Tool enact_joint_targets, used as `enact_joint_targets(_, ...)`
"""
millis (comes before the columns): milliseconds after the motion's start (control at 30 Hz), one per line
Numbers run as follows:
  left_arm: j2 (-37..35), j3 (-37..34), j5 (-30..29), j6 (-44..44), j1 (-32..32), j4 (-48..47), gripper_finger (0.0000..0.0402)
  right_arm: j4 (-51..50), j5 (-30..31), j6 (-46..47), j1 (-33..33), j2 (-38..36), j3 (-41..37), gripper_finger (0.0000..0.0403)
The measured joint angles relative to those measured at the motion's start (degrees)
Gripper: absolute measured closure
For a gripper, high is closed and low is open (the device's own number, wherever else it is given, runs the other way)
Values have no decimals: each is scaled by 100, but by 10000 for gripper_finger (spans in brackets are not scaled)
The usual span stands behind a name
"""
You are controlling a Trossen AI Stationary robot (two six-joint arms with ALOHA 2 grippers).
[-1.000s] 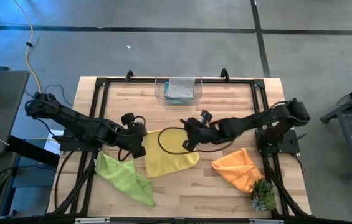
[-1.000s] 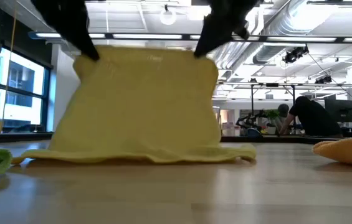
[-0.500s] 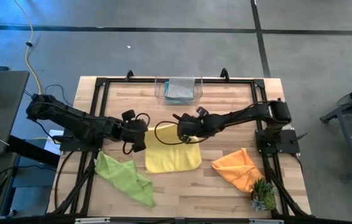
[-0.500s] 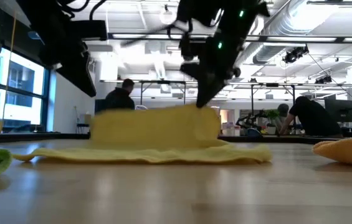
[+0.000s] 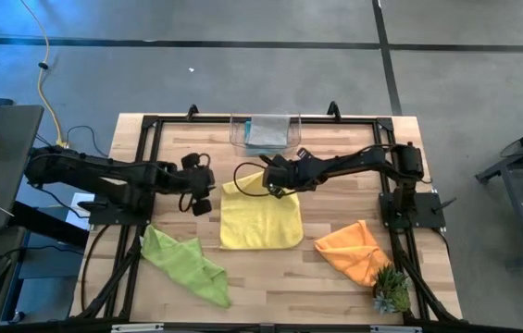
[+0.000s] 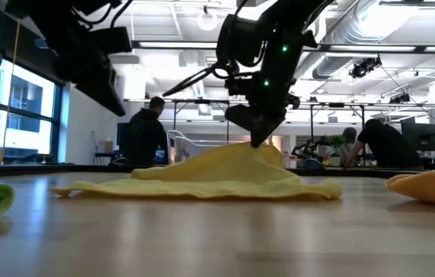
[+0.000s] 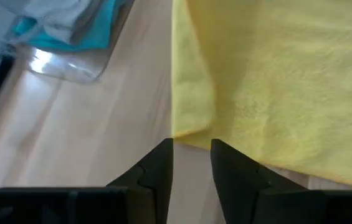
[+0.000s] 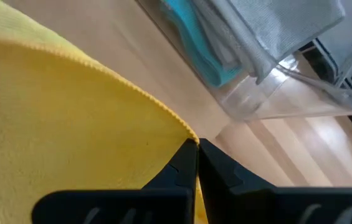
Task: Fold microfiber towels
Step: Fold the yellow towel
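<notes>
The yellow towel [image 5: 260, 220] is spread mid-table, its far corner pinched by the right gripper [image 5: 271, 178] beside the clear bin [image 5: 265, 134]. The left gripper [image 5: 202, 191] is parted, holding nothing, just off the left edge. For a neat fold, edges should be matched before release.

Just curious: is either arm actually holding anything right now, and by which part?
The right tool pinches the yellow towel by its far corner; the left tool holds nothing.

Open-plan lab — exposed ducts [image 6: 356, 31], workbenches [image 6: 371, 171]
</notes>
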Motion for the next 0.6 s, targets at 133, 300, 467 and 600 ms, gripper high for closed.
enact_joint_targets(133,-218,-46,364,202,323,-30,288,12,-72,-74,-99,1,0,403)
enact_joint_targets(300,-598,-46,535,567,526,-41,239,-12,-437,-190,-156,2,0,401)
enact_joint_targets(467,-960,-43,533,782,828,-253,200,-130,-463,-155,-244,0,0,358)
enact_joint_targets(600,-1204,-43,558,800,1022,-431,189,-192,-467,-340,-318,-40,0,311)
